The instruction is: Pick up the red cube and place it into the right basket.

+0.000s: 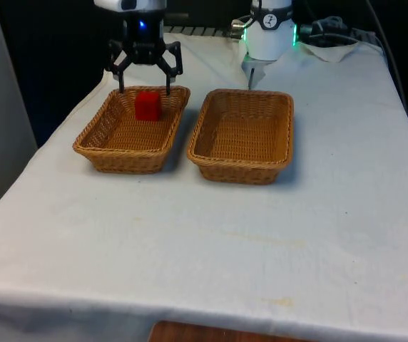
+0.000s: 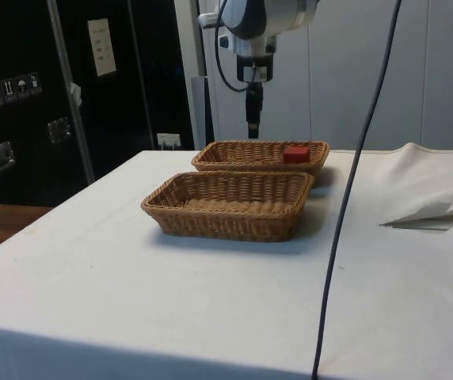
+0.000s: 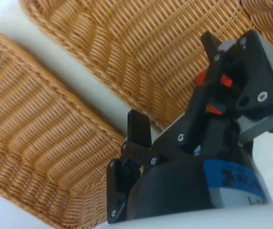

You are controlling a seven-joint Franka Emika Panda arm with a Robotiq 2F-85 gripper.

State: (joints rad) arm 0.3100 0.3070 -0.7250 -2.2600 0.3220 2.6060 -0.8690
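Note:
The red cube (image 1: 148,105) rests inside the wicker basket (image 1: 90,146) on the front view's left, near its far end. My gripper (image 1: 145,88) hangs open just above that basket, its two black fingers spread wider than the cube and holding nothing. From the side, the gripper (image 2: 253,131) stands over the far basket (image 2: 234,150), a little off from the cube (image 2: 295,153). The empty basket (image 1: 243,171) sits close on the front view's right. Through the wrist view's spread fingers (image 3: 139,126), slivers of the cube (image 3: 213,78) show behind the other finger.
The two baskets sit side by side with a narrow strip of white cloth (image 3: 98,102) between them. The robot's base (image 1: 269,35) stands behind the right basket. Bunched white cloth and cables (image 1: 336,46) lie at the far corner. A cable (image 2: 353,182) hangs across the side view.

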